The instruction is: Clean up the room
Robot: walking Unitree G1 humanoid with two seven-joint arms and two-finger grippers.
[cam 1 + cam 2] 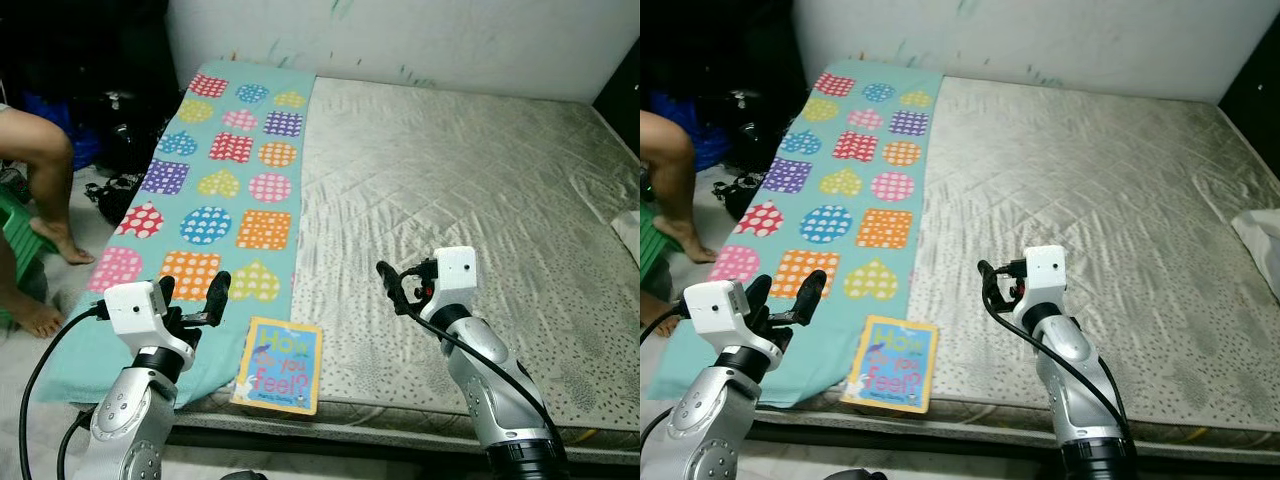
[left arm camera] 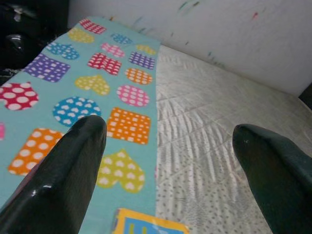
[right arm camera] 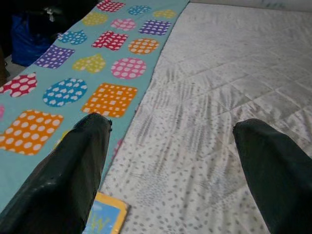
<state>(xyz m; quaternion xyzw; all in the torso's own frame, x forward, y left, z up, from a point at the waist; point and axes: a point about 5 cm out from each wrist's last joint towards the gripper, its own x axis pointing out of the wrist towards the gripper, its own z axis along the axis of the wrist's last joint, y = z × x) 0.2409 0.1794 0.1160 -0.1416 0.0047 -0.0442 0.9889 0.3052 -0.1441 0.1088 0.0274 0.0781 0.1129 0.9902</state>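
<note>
Bare mattress point(image 1: 470, 190) — patterned blanket point(image 1: 225, 180), book point(image 1: 279, 366) near edge; both end effectors spread.

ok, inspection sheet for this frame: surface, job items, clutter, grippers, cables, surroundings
Surface: bare grey mattress, with a teal blanket with dotted shapes along its left side.
Job items: book lying flat at the near edge, partly on the blanket.
Clutter: white cloth at the right edge.
Grippers: left gripper open, above the blanket; right gripper open, above the mattress; both empty.
Cables: black cable looping off the left arm.
Surroundings: person's legs at left; dark bags by the white wall.
</note>
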